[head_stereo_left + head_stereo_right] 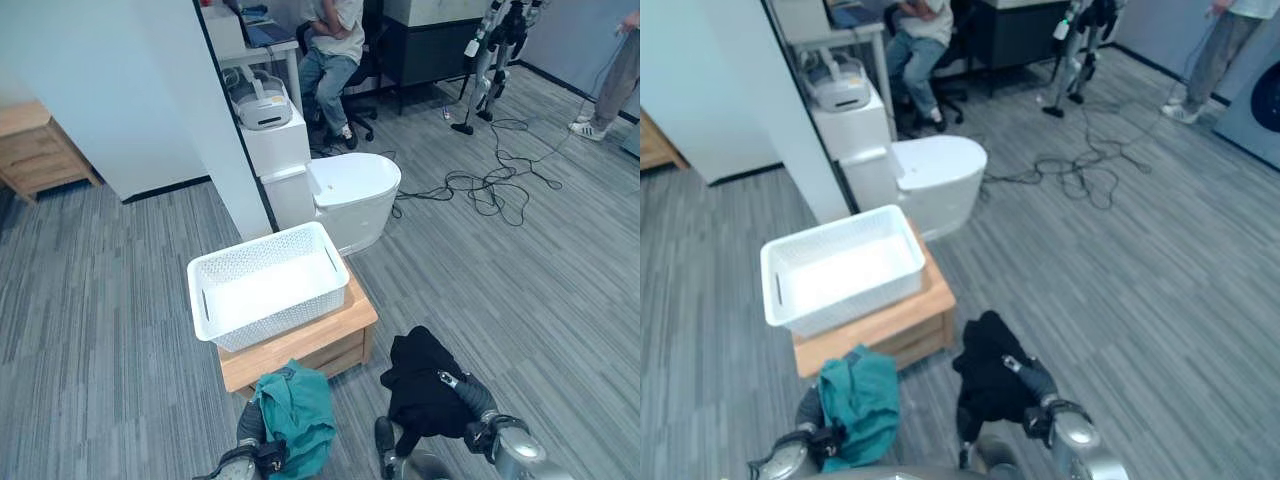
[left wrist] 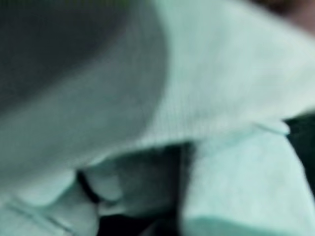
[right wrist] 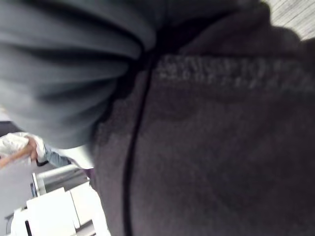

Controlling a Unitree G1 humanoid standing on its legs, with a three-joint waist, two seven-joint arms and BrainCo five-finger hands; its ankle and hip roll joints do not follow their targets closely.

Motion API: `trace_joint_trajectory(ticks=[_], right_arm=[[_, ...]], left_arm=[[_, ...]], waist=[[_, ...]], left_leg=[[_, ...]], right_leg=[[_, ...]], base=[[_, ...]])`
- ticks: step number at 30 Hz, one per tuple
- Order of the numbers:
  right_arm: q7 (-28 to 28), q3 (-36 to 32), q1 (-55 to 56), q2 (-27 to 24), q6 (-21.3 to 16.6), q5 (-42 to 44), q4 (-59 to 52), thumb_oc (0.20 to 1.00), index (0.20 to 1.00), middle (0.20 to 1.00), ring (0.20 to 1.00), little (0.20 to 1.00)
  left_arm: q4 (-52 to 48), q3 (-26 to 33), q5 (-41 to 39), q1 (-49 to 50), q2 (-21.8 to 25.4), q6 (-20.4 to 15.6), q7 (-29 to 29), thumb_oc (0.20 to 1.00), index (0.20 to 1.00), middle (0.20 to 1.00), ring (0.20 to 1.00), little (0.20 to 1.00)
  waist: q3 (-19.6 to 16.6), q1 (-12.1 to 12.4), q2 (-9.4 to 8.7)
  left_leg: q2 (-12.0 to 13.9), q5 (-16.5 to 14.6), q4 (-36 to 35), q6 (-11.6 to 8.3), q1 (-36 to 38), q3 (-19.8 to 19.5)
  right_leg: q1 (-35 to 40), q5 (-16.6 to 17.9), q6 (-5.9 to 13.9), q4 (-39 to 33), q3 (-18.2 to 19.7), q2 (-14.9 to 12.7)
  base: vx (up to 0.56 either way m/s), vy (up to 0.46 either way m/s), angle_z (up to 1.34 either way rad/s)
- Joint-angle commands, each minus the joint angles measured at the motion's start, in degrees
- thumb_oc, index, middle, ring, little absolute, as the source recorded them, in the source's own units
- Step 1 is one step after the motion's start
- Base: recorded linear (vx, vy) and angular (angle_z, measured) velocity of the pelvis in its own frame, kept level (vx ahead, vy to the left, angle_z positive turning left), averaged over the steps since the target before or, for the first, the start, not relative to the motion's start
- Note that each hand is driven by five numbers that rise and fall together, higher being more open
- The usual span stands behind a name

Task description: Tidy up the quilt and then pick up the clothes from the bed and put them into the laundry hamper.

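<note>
Grey plank floor (image 1: pixel 520 290), white partition wall (image 1: pixel 120 90), wooden nightstand (image 1: pixel 35 150), white toilet (image 1: pixel 345 195)

No legible txt, labels or nos. anywhere in these views.

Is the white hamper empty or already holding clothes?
Empty: the white hamper shows a bare floor; teal garment and black garment hang outside it.

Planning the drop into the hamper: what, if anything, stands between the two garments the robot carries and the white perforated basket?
Nothing visible does. The white perforated plastic basket sits open-topped and empty on a low wooden stand, directly ahead of the teal garment at the left hand and ahead and to the left of the black garment at the right hand.
</note>
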Motion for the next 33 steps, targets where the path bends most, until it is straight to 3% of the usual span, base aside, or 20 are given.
trace_joint_trajectory(ticks=[1,2,5,10,12,15,16,18,20,23,30,33], right_arm=[[0.30,-2.07,4.22,-1.76,-1.88,3.73,-6.72,0.200,0.200,0.200,0.200,0.200],[0.10,-3.36,5.62,-1.50,-1.04,2.75,-6.91,0.200,0.200,0.200,0.200,0.200],[0.58,-3.92,6.46,-0.58,-0.28,1.47,-5.28,0.200,0.200,0.200,0.200,0.200],[3.26,-5.20,7.47,-0.67,1.23,-2.81,-3.70,0.200,0.200,0.200,0.200,0.200],[5.22,-5.84,7.95,-2.11,2.36,-5.25,-3.72,0.200,0.200,0.200,0.200,0.200],[6.74,-4.47,7.54,-4.09,3.37,-6.61,-2.60,0.200,0.200,0.200,0.200,0.200],[6.71,-2.93,6.68,-4.95,2.48,-6.43,-1.32,0.200,0.200,0.200,0.200,0.200],[6.81,-2.21,5.83,-5.52,1.90,-6.29,-0.47,0.200,0.200,0.200,0.200,0.200],[7.04,-1.15,3.94,-6.58,0.32,-5.72,1.64,0.200,0.200,0.200,0.200,0.200],[6.93,-0.21,2.29,-6.95,-1.48,-5.10,4.13,0.200,0.200,0.200,0.200,0.200],[7.26,0.26,2.02,-5.87,-3.50,-4.90,4.43,0.200,0.200,0.200,0.200,0.200],[7.89,-0.25,2.77,-5.65,-3.22,-5.14,3.05,0.200,0.200,0.200,0.200,0.200]], left_arm=[[-7.41,2.12,3.77,0.85,1.39,-2.97,-0.29,0.200,0.200,0.200,0.200,0.200],[-8.82,3.05,4.60,1.78,1.02,-4.53,4.63,0.200,0.200,0.200,0.200,0.200],[-8.26,7.02,6.26,1.74,0.41,-7.71,12.77,0.200,0.200,0.200,0.200,0.200],[-6.72,14.63,10.01,-2.00,1.75,-8.55,20.07,0.200,0.200,0.200,0.200,0.200],[-5.20,20.14,16.29,-7.82,4.87,-6.60,25.94,0.200,0.200,0.200,0.200,0.200],[-0.93,20.15,22.37,-20.38,12.41,-1.05,32.42,0.200,0.200,0.200,0.200,0.200],[1.99,18.48,24.53,-29.47,17.17,2.67,34.74,0.200,0.200,0.200,0.200,0.200],[4.66,17.65,25.55,-34.73,20.15,3.95,35.59,0.200,0.200,0.200,0.200,0.200],[12.60,14.44,24.67,-47.23,26.27,6.13,36.91,0.200,0.200,0.200,0.200,0.200],[20.55,9.74,25.06,-57.50,29.64,6.22,37.78,0.200,0.200,0.200,0.200,0.200],[22.27,2.95,32.35,-64.41,29.93,8.79,36.29,0.200,0.200,0.200,0.200,0.200],[21.22,2.05,37.04,-63.63,28.37,14.39,33.44,0.200,0.200,0.200,0.200,0.200]], waist=[[0.04,-1.33,-0.16],[-0.38,-2.05,0.74],[-1.01,-1.65,1.06],[-0.92,-2.51,1.93],[-0.04,-4.05,3.10],[0.95,-6.90,3.47],[2.00,-8.49,3.31],[2.92,-9.46,3.22],[4.86,-11.49,3.09],[6.46,-13.07,2.77],[8.10,-14.82,1.65],[8.35,-15.51,1.51]], left_leg=[[4.44,7.90,-3.89,-1.27,-4.23,7.61],[5.72,10.34,-8.68,-1.56,-3.07,11.03],[5.09,12.47,-12.26,-1.79,-2.72,9.07],[5.78,14.20,-14.32,-2.54,-2.53,9.51],[6.44,14.62,-14.53,-3.06,-3.11,10.32],[6.69,14.92,-14.91,-3.30,-3.82,11.10],[6.73,15.04,-15.04,-3.44,-4.98,11.68],[6.75,15.09,-15.08,-3.58,-5.79,12.20],[6.65,15.08,-15.17,-3.80,-7.44,13.50],[6.56,14.71,-15.03,-3.86,-8.36,14.36],[7.14,14.07,-14.92,-3.93,-9.25,16.52],[7.50,13.86,-14.81,-4.08,-8.72,17.63]], right_leg=[[5.71,-4.69,11.58,-1.50,1.30,-5.04],[6.07,-5.55,10.93,-1.65,-1.46,-4.66],[7.06,-5.64,10.42,-2.68,-0.66,-3.92],[6.71,-6.17,10.09,-2.23,-0.95,-4.42],[4.45,-6.70,9.89,-0.74,-0.38,-4.93],[1.03,-6.57,10.51,0.83,1.85,-4.88],[-1.38,-6.26,10.91,1.44,3.07,-4.54],[-2.80,-6.05,11.03,1.66,3.77,-4.25],[-5.45,-5.43,11.32,1.59,5.25,-3.72],[-6.80,-5.13,11.64,1.41,6.58,-3.21],[-8.13,-4.25,12.08,-0.13,8.63,-2.13],[-7.44,-4.33,12.29,-0.78,8.66,-2.03]], base=[[0.05,0.046,2.38],[0.10,0.080,0.96],[0.15,0.083,0.27],[0.14,0.150,0.33],[0.15,0.311,0.13],[0.08,0.118,-0.03],[-0.04,0.002,-0.21],[-0.07,-0.007,-0.22],[-0.11,-0.020,-0.34],[-0.05,-0.048,-0.24],[-0.02,-0.105,-0.27],[0.01,-0.074,-0.27]])
